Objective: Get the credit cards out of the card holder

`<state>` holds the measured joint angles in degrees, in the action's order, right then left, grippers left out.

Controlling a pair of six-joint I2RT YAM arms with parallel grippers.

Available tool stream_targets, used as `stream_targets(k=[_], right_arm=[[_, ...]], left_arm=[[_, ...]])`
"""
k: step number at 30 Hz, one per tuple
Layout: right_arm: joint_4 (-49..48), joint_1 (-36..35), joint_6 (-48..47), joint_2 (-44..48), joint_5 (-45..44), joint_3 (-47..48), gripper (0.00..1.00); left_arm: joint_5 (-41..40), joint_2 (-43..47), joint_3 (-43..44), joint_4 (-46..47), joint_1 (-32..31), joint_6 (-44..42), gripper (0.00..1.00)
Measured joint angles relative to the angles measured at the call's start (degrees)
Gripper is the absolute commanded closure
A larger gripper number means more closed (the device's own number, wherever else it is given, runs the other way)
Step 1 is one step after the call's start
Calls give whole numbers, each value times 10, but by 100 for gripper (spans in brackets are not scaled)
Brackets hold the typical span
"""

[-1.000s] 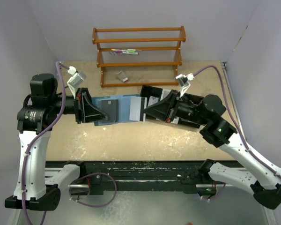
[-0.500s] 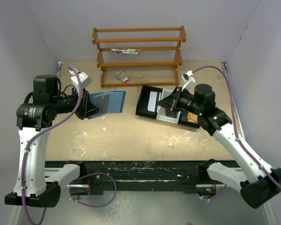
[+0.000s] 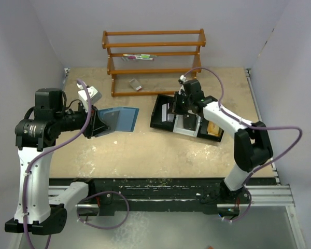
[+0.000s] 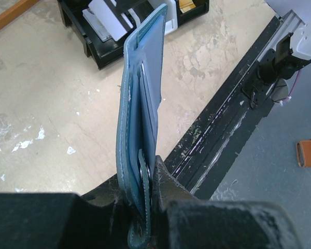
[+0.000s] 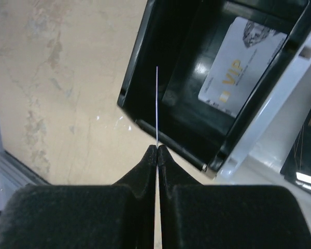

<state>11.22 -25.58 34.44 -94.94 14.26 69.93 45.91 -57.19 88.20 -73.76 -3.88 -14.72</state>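
The wallet [image 4: 142, 104] is held up off the bench [image 3: 145, 150], its snap-tab end clamped in the left pincer [image 4: 147, 193]. The right pincer [image 5: 157, 150] is closed on a card [image 5: 157, 104], seen edge-on, over the black tray [image 5: 140, 67].

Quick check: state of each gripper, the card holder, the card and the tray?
left gripper, shut on the card holder
card holder, held up on edge
right gripper, shut on a credit card
credit card, out of the holder, edge-on above the black tray
black tray, VIP card lying flat inside

Matt leathery card holder [image 4: 145, 104], glossy plastic tray [image 5: 135, 58]
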Motion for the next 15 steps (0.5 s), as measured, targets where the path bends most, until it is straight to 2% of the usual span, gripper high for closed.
stream_targets(k=[5,15], right_arm=[[0,0,-6,-59,-29,36,100],[-1,0,-7,-91,-78,40,100]], left_arm=[[5,0,0,-9,0,-1,87],[19,0,10,-18,0,-1,86]])
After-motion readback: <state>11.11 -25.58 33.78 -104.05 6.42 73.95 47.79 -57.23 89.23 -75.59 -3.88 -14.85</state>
